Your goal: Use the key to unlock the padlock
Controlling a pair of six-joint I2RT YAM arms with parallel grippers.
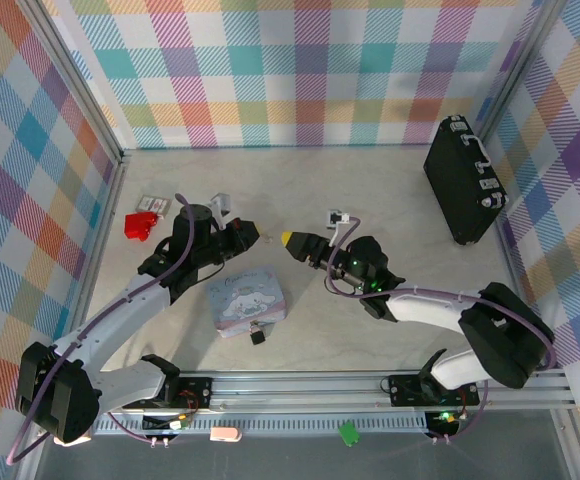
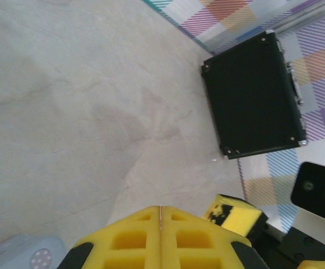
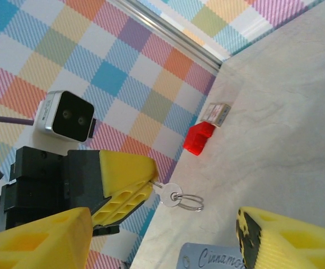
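Note:
My left gripper (image 1: 246, 236) is shut on the key (image 3: 168, 194). The key's round grey head and wire ring stick out past the yellow fingertips (image 3: 130, 168) in the right wrist view. In the left wrist view the left gripper (image 2: 161, 209) shows its pads pressed together with a thin metal edge between them. My right gripper (image 1: 294, 241) faces it a short way to the right, and its jaws (image 3: 161, 227) stand open with nothing between them. The padlock (image 1: 257, 336), tiny and black, lies on the table at the near edge of the pastel tin (image 1: 250, 303).
A large black case (image 1: 462, 180) with silver latches stands at the back right (image 2: 252, 106). A red plastic item (image 1: 140, 225) and a small card (image 1: 152, 203) lie at the far left near the wall. Small white pieces (image 1: 338, 216) are fixed to the arms behind the grippers.

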